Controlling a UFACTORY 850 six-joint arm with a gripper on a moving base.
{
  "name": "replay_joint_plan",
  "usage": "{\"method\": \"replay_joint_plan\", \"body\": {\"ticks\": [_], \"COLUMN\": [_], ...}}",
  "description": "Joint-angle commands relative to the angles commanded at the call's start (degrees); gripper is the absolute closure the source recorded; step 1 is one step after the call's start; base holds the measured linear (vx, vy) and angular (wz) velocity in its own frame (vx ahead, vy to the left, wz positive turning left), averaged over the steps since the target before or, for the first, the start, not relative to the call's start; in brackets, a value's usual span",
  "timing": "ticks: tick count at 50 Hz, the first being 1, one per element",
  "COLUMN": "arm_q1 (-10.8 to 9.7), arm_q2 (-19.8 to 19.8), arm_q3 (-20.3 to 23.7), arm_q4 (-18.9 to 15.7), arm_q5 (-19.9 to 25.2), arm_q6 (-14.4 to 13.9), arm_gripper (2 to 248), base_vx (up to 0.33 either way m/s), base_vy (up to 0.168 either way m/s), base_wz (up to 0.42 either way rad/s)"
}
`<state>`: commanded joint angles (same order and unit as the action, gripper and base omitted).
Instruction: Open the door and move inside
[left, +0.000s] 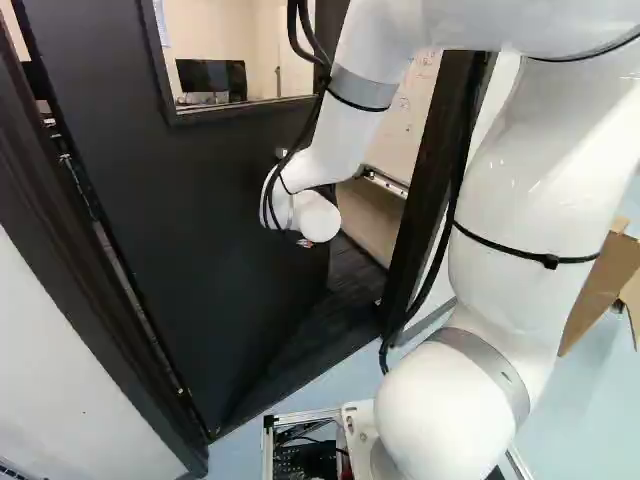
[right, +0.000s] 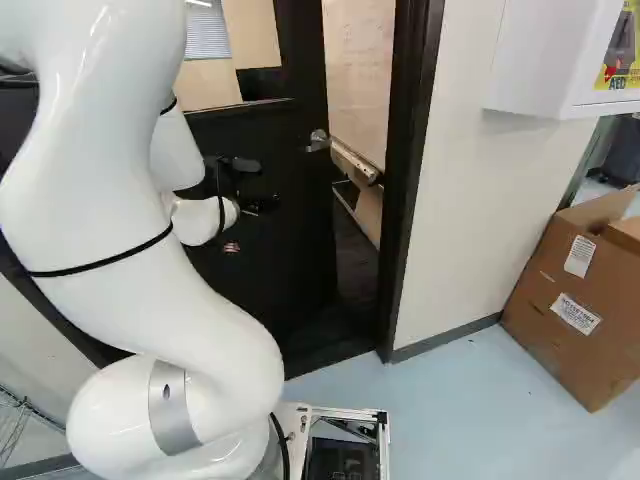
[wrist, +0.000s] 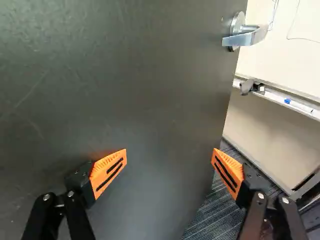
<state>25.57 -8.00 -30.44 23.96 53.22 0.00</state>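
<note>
Door (left: 200, 220): ajar, leaning away into the room beyond, with a gap between its free edge and the door frame (right: 408, 180).
Handle (wrist: 247, 36): mounted near the free edge; ungripped.
Gripper (wrist: 170, 154): held with fingers spread wide before the door's face, below the handle; nothing is held. Whether the door is touched cannot be told.
Risk at the free edge: one finger is seen against the door's face, the other against the gap beyond it; with a sideways shift, contact could be lost or a finger caught round the edge.
Risk at the door: should pressure be released early, a swing back into the arm (right: 95, 200) might result, if a closer is fitted.
Risk at the frame: the base (right: 383, 450) could be struck against it if driven in before the gap is widened; the cables (left: 460, 170) could be snagged.
Door sticker (right: 232, 247): too small to be made out.
Wall cabinet (right: 545, 60): marked with a printed yellow sign, not transcribed.
Cardboard box (right: 560, 320): two white printed labels (right: 576, 315) borne, likewise not transcribed.
</note>
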Motion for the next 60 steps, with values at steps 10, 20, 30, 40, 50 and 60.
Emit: {"method": "replay_joint_plan", "body": {"ticks": [10,20,30,40,50,60], "arm_q1": [1.4,2.7,4.0,5.2,6.4,7.5], "arm_q2": [-0.7,-1.7,-2.8,-4.0,-5.2,-6.5], "arm_q3": [-0.8,-1.9,-3.1,-4.5,-5.9,-7.4], "arm_q4": [0.0,0.0,-0.2,-0.7,-1.4,-2.1], "arm_q5": [0.0,0.0,0.0,0.0,0.0,0.0], "arm_q6": [0.0,0.0,0.0,0.0,0.0,0.0], "arm_gripper": [3,3,3,3,3,3], "base_vx": [0.0,0.0,0.0,0.0,0.0,0.0], "base_vy": [0.0,0.0,0.0,0.0,0.0,0.0], "base_wz": [0.0,0.0,0.0,0.0,0.0,0.0]}}
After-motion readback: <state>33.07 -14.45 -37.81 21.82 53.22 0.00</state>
